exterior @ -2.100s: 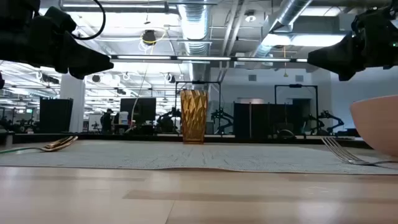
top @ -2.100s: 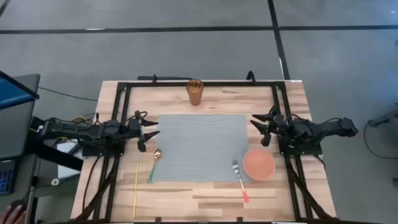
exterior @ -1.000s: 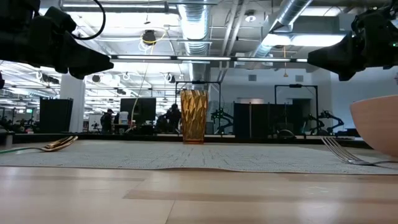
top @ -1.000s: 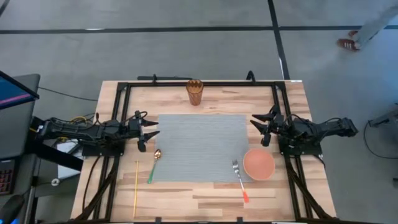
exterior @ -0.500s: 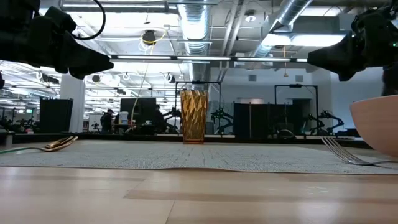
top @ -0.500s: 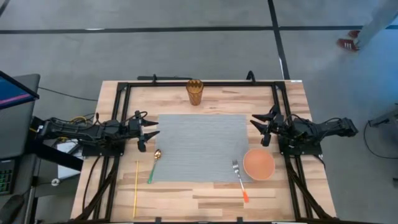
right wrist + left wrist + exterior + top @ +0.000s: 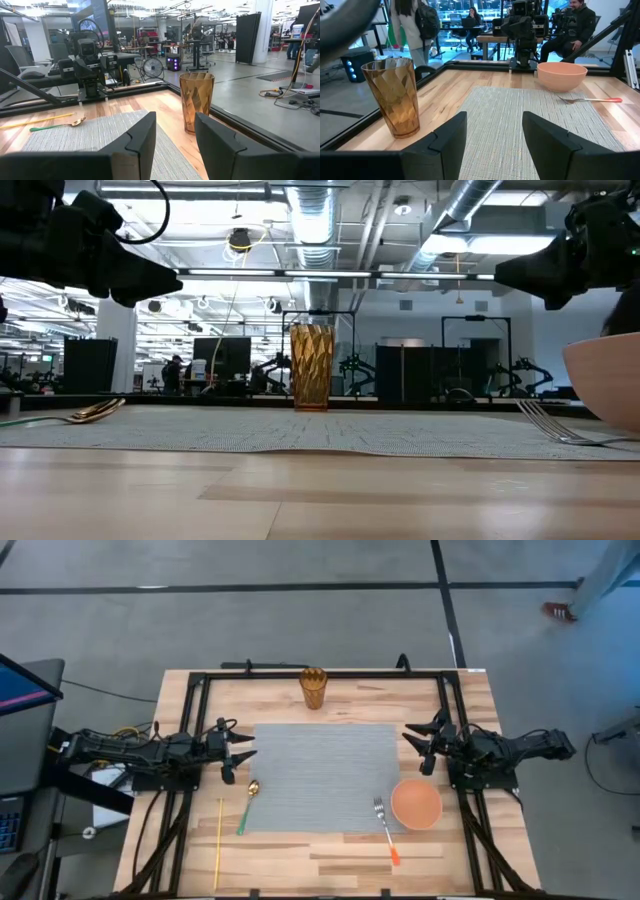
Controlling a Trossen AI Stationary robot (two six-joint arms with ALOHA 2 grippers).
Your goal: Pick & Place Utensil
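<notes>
A gold spoon with a green handle [image 7: 247, 805] lies at the grey placemat's [image 7: 325, 775] left edge, bowl on the mat. A fork with an orange-red handle [image 7: 385, 829] lies at the mat's near right corner beside a pink bowl [image 7: 416, 803]. An amber faceted cup [image 7: 314, 688] stands upright at the table's far edge. A yellow stick [image 7: 218, 842] lies on the wood near left. My left gripper [image 7: 240, 752] is open, above the table at the mat's left edge. My right gripper [image 7: 418, 745] is open, above the mat's right edge. Both are empty.
A black metal frame [image 7: 320, 673] runs around the wooden table top. The room behind holds people, desks and other robot stations, seen in the wrist views. A person's leg [image 7: 600, 580] shows on the floor at the far right.
</notes>
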